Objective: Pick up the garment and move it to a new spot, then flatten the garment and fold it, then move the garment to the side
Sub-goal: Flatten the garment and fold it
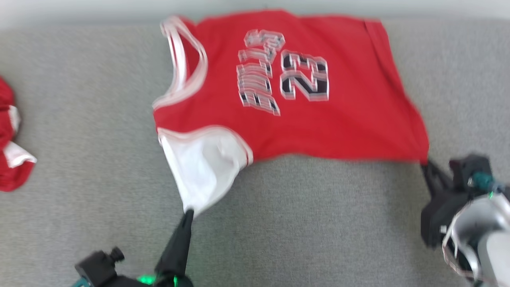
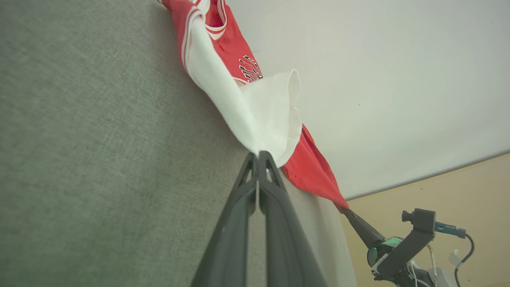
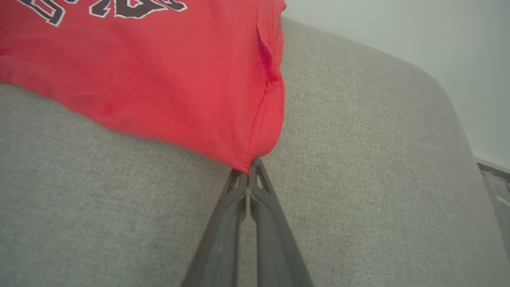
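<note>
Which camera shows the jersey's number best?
The head view: the number shows whole, a 23, slightly blurred. The left wrist view catches a sliver of lettering; the right wrist view crops the print at its top edge.

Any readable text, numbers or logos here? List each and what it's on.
"23": on the red jersey, black digits edged in white.
Word beside the digits: too blurred to read.
Right wrist view: lettering cut off at the top edge, unreadable.

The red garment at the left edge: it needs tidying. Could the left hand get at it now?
Probably not yet: the left hand is shut on the jersey by its white corner; bare grey surface lies between.
</note>
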### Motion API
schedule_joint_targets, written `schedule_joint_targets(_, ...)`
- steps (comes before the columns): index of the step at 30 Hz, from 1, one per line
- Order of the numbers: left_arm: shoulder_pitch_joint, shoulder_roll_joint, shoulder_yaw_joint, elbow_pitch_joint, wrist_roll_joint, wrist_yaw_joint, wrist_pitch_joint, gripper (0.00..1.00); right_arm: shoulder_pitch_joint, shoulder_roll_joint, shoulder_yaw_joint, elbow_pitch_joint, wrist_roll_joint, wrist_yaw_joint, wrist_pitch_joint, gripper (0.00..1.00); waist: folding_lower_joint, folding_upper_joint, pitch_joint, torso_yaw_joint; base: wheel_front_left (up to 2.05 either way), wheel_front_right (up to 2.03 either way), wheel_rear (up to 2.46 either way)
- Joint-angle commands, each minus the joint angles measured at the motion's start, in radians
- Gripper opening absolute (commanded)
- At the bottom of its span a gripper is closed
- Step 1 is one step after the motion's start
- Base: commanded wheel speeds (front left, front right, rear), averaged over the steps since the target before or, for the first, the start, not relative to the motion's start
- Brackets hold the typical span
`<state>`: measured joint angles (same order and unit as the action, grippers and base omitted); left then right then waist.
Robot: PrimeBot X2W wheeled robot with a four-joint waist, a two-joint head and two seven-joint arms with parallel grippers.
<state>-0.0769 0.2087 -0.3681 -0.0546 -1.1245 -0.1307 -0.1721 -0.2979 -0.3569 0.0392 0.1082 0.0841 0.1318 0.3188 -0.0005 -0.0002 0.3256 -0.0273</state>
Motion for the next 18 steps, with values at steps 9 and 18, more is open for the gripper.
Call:
schedule_joint_targets(9, 0.122, 0.082, -0.131, -0.029, -0.197, 0.000, 0.172, 0.00, 0.209, 0.005, -0.040, -0.191, 0.014, -0.002, 0.199, 0.00, 0.0005, 0.0002, -0.164, 0.048, 0.00, 0.00, 0.00)
schedule_joint_targets(18, 0.208, 0.156, -0.167, -0.183, -0.450, 0.000, 0.329, 0.00, 0.278, 0.031, -0.081, -0.201, 0.000, -0.002, 0.274, 0.00, 0.0005, 0.0002, -0.189, 0.057, 0.00, 0.00, 0.00)
